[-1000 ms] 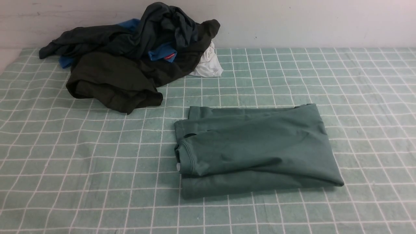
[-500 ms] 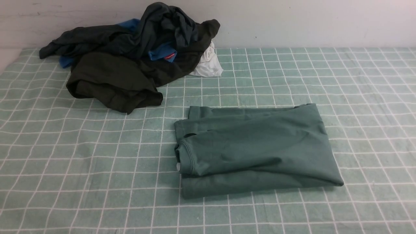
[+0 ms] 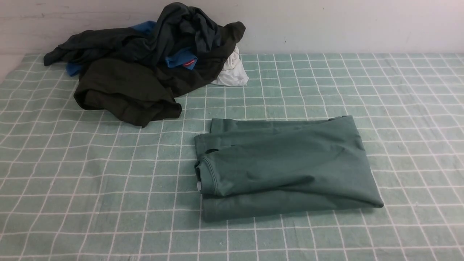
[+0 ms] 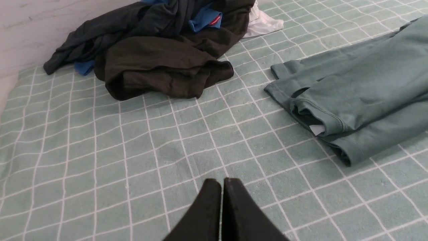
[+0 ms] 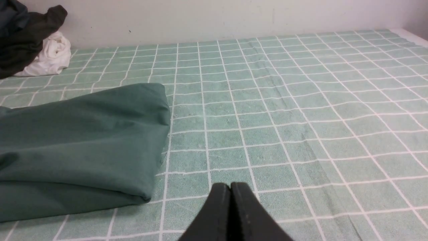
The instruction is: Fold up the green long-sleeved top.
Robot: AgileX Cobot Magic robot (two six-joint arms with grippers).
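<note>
Front view: the green top (image 3: 282, 163) lay folded in a flattened, uneven bundle around the centre of the frame, reaching somewhat to the right. Fabric: matte, soft-looking knit. The upper layer ran diagonally, with a shallow crease and a dark pucker toward its lower middle. A curved, stitched neckband (image 3: 209, 175) sat at the bundle's left end, with a small white patch (image 3: 199, 186) at its edge. Two flat, squared strips of cloth stuck out at the upper left of the bundle; a broad flat layer showed along its lower side. The lower right corner came to a blunt point.

Upper left of the frame: a loose heap of dark clothes (image 3: 127, 87), rumpled, with thick rounded folds. Within it showed a blue garment (image 3: 181, 58) bearing a small red tag (image 3: 189, 63). A crumpled white cloth (image 3: 233, 70) lay at the heap's right end.

Surface: a pale green tablecloth (image 3: 90, 203) with a grid of white lines, slightly wavy at left. It met a plain whitish wall (image 3: 344, 25) along the top of the frame.

Room: bare cloth ran along the left, the bottom and the whole right side of the frame. The gap between heap and top was narrow, the two lying apart.

Pincers: the left gripper (image 4: 221, 182) was closed, tips together, holding nothing. The right gripper (image 5: 230, 185) was likewise closed and unladen. Both were apart from the top.
</note>
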